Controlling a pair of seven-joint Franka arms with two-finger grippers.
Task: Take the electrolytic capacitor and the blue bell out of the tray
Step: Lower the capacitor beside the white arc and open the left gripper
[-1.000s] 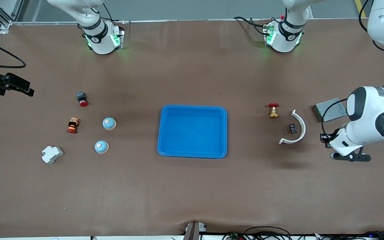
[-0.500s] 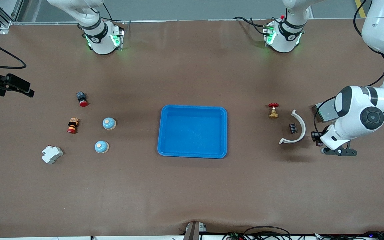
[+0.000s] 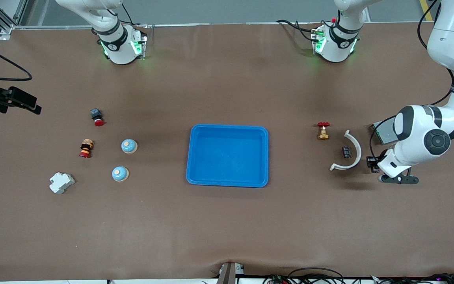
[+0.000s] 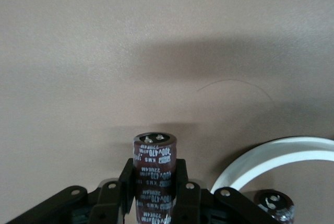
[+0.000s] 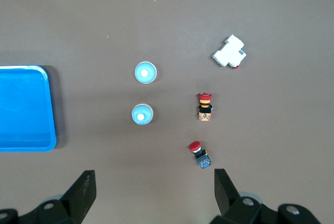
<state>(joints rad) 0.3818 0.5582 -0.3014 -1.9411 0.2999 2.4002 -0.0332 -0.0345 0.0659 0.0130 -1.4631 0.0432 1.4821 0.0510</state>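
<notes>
Left wrist view: the left gripper (image 4: 152,195) is clenched on a dark cylindrical capacitor (image 4: 153,174), held on its side between its black fingers (image 4: 180,182) above bare brown table (image 4: 104,51), with a curved white plastic piece (image 4: 271,156) just beside it and a second small dark capacitor (image 4: 275,203) inside that curve. Seen from the front camera, this gripper (image 3: 384,173) hangs at the left arm's end of the table, near the bulging outer side of the white arc (image 3: 351,152); the small dark part (image 3: 345,151) sits within the arc, a red-handled brass valve (image 3: 323,130) lies farther from the camera and toward the centre, and a grey metal plate (image 3: 384,132) lies partly hidden under the white arm (image 3: 420,138). The blue tray (image 3: 189,157) stands at mid-table, well apart from the held capacitor. At the right arm's end, the right gripper (image 5: 151,192) hovers high with its fingers (image 5: 83,190) spread wide and nothing between them, over two blue dome-shaped bells (image 5: 145,72) (image 5: 141,114); beside them lie a striped push-button (image 5: 205,106), a red-capped button (image 5: 199,154) and a white breaker block (image 5: 229,51).
</notes>
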